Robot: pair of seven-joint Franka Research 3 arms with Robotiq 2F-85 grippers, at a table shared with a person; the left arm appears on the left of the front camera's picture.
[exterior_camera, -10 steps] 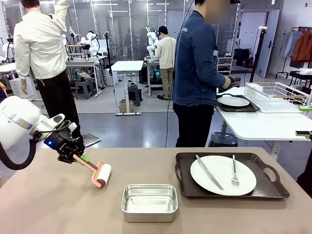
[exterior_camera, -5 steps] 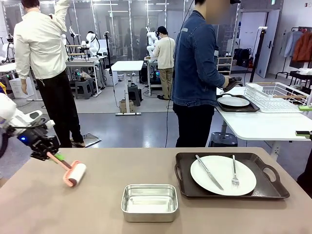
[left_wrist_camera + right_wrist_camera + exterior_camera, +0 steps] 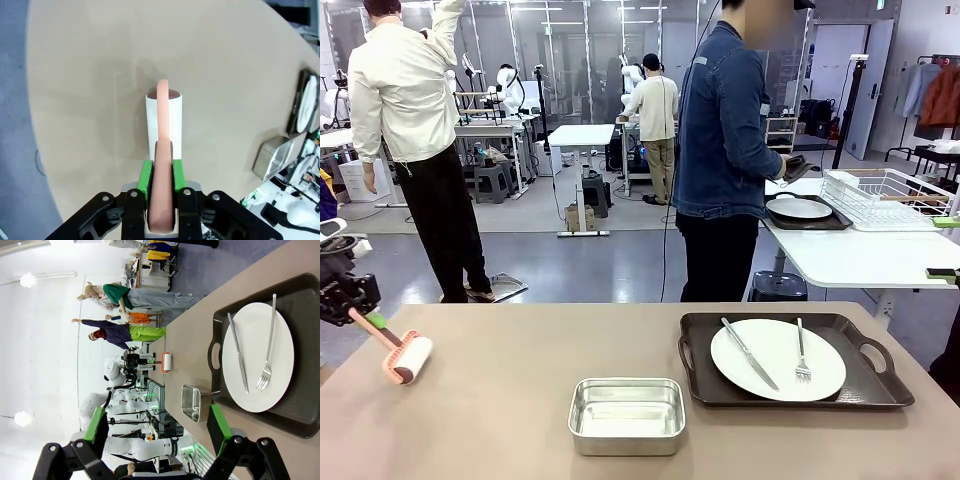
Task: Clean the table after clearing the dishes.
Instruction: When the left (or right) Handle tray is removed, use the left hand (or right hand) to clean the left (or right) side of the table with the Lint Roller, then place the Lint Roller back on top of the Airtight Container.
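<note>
Tabletop bears the roller near its left edge, just ahead of the left end effector, which pinches its handle; right end effector is spread.

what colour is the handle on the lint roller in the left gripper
Salmon pink handle on a white cylindrical lint roller; clearest in the left wrist view.

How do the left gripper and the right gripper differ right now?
The left gripper is shut on the lint roller by its pink handle; the right gripper is open and empty. The left gripper sits low at the left end of the table, roll on the top; the right gripper hangs off the table, facing the tray with the plate. Both are black with green pads.
</note>
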